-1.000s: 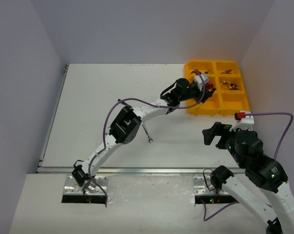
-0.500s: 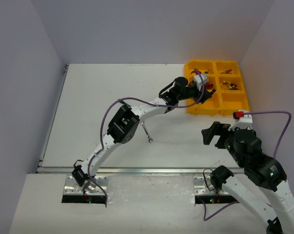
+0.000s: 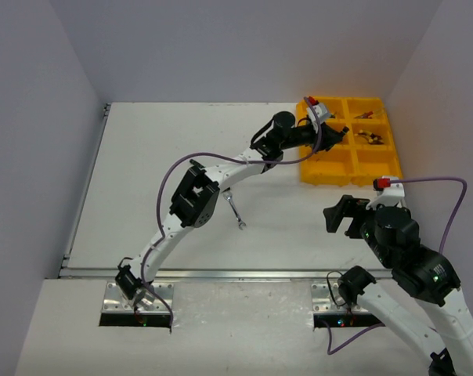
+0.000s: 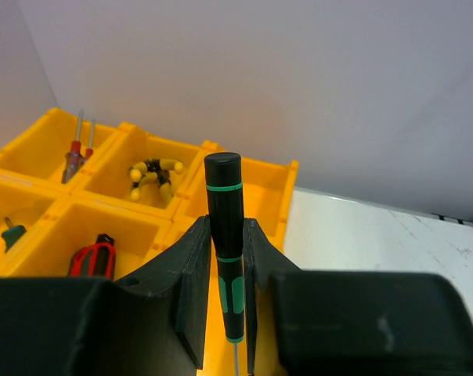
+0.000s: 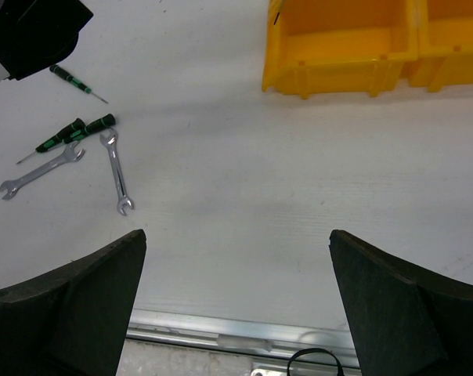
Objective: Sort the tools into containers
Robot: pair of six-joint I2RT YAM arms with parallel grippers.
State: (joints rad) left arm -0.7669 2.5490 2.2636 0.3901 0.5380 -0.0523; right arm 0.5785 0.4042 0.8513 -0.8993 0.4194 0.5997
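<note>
Left wrist, left end effector [image 4: 226, 258] clenched on green screwdriver [image 4: 223, 192], over yellow tray [image 4: 274, 196], near rim

Bench [image 3: 142, 141]: white, matte, faintly scuffed in places.
Back wall [image 3: 221, 47]: plain pale grey panel standing at the bench's far edge.
Left wall [image 3: 33, 157]: same pale panel, along the left side.
Right wall [image 3: 448, 102]: same panel, along the right side.
Rail [image 3: 236, 273]: silver metal strip along the bench's near edge.
Ledge [image 3: 244, 329]: light surface just in front of the rail.

The bright yellow plastic compartment tray [image 3: 375, 164] sits in the white desk's [image 3: 158, 172] far right corner, with two silver wrenches [image 5: 117, 172] nearer and to its left.
</note>
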